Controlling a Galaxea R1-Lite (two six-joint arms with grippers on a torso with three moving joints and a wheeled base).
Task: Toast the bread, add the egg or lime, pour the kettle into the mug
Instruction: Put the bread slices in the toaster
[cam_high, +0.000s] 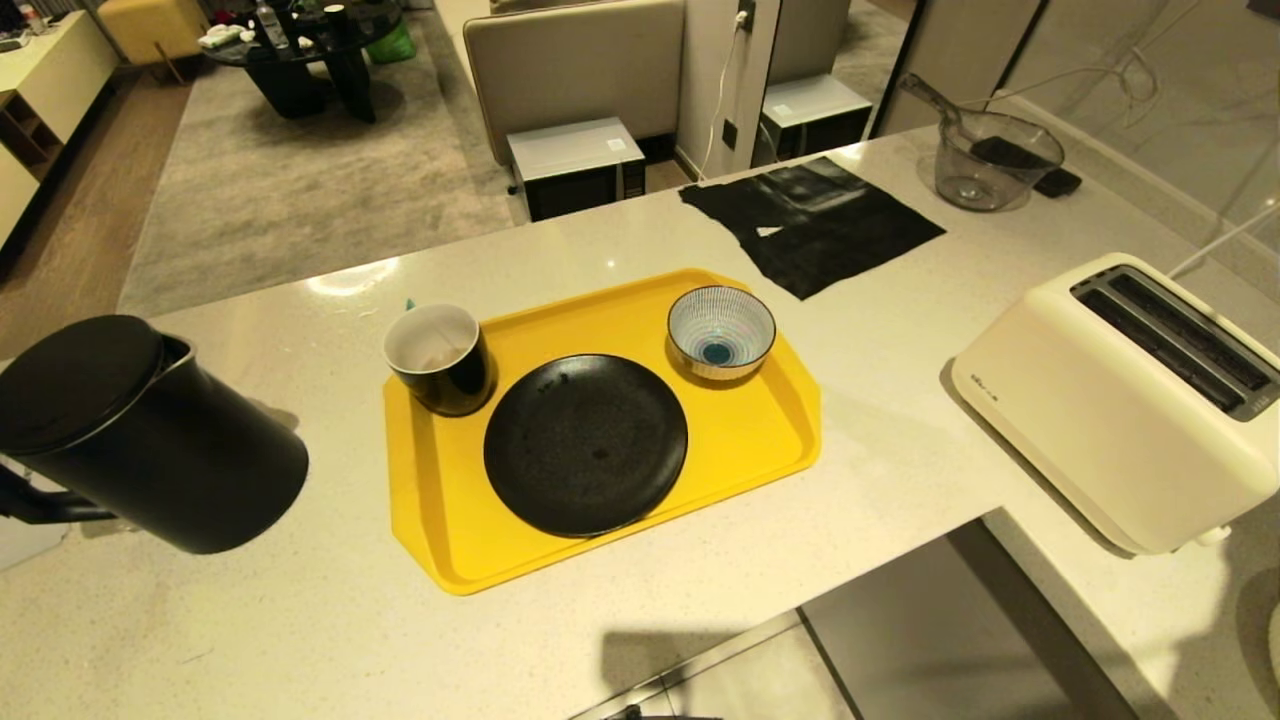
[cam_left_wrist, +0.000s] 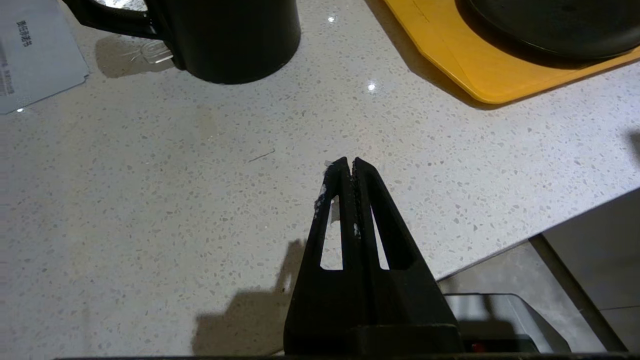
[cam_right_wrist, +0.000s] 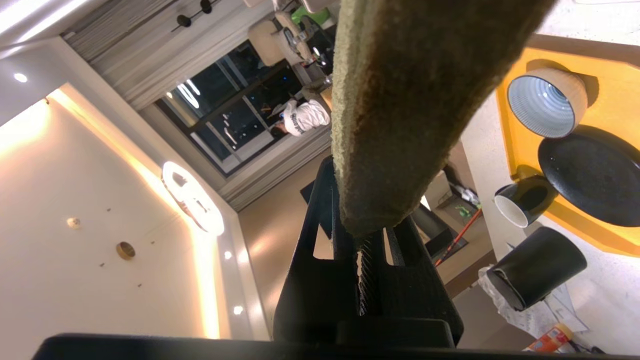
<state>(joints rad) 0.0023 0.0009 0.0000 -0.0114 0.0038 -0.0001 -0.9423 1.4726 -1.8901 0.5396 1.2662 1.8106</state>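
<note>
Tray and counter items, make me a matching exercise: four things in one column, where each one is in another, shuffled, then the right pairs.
Things:
1. mug
2. kettle
3. bread
4. toaster

Places:
A. held in the right gripper
B. on the counter, left of the yellow tray
C. on the tray's far-left corner, beside the black plate
D. on the counter, right of the tray

Pairs: 1-C, 2-B, 3-A, 4-D
</note>
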